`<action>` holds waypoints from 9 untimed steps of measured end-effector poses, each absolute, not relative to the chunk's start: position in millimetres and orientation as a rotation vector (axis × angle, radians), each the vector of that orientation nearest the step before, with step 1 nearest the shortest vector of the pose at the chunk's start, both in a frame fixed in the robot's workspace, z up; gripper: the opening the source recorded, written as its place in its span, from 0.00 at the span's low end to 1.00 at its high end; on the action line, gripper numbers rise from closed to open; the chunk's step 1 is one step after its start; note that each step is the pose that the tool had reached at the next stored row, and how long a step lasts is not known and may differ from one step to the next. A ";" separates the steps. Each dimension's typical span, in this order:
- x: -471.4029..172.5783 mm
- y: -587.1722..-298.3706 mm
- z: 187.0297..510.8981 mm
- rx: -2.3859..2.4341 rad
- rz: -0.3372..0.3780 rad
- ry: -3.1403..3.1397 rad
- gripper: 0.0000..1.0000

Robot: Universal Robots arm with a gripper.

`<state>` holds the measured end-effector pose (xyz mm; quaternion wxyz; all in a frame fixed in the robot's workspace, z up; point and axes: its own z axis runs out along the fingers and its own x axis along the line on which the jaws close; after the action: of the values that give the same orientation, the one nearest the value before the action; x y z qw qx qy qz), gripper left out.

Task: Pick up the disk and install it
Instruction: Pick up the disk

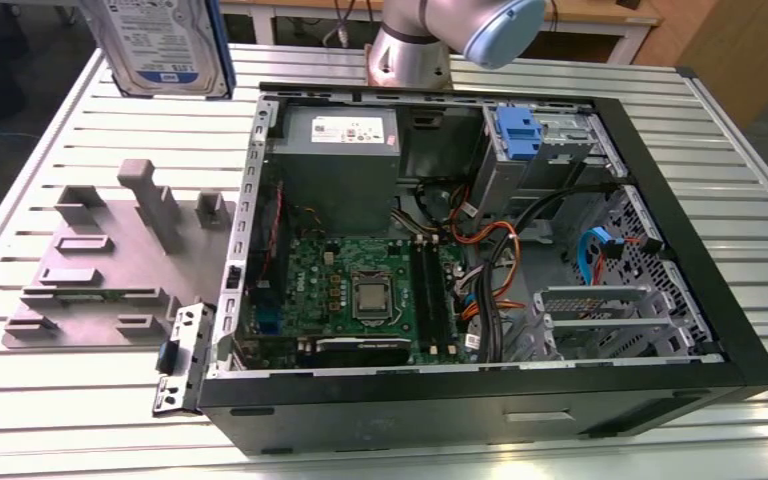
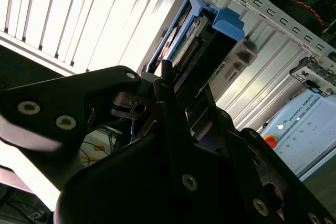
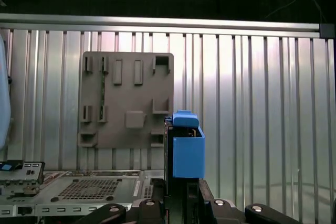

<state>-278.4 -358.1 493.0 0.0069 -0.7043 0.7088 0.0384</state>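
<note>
The black hand (image 2: 169,85) is clenched on the flat rectangular silver disk (image 1: 160,42) in its blue plastic bracket, long axis running straight out from the hand, aloft over the ribbed metal tabletop (image 1: 64,140), with the open black computer case (image 1: 491,410) toward the exterior view's right.

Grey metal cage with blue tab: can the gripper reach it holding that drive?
Probably yes: the black computer case lies open, nothing covers the grey metal cage, though cables crowd beside it. The gripper grips the blue-framed silver hard drive.
</note>
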 end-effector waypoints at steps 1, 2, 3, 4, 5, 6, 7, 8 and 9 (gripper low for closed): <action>-275.5 -358.1 493.0 -2.203 0.120 2.217 0.35; -272.5 -358.1 493.0 -2.203 0.120 2.217 0.35; -269.6 -358.2 493.0 -2.203 0.120 2.217 0.35; -266.4 -358.1 493.0 -2.203 0.120 2.217 0.35; -263.5 -358.1 493.0 -2.203 0.120 2.217 0.35; -260.4 -358.1 493.0 -2.203 0.120 2.217 0.35; -257.4 -358.1 493.0 -2.203 0.120 2.217 0.35; -254.4 -358.1 493.0 -2.203 0.120 2.217 0.35; -251.5 -358.2 493.0 -2.203 0.120 2.217 0.35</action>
<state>-251.5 -358.2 493.0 0.0070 -0.7044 0.7088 0.0384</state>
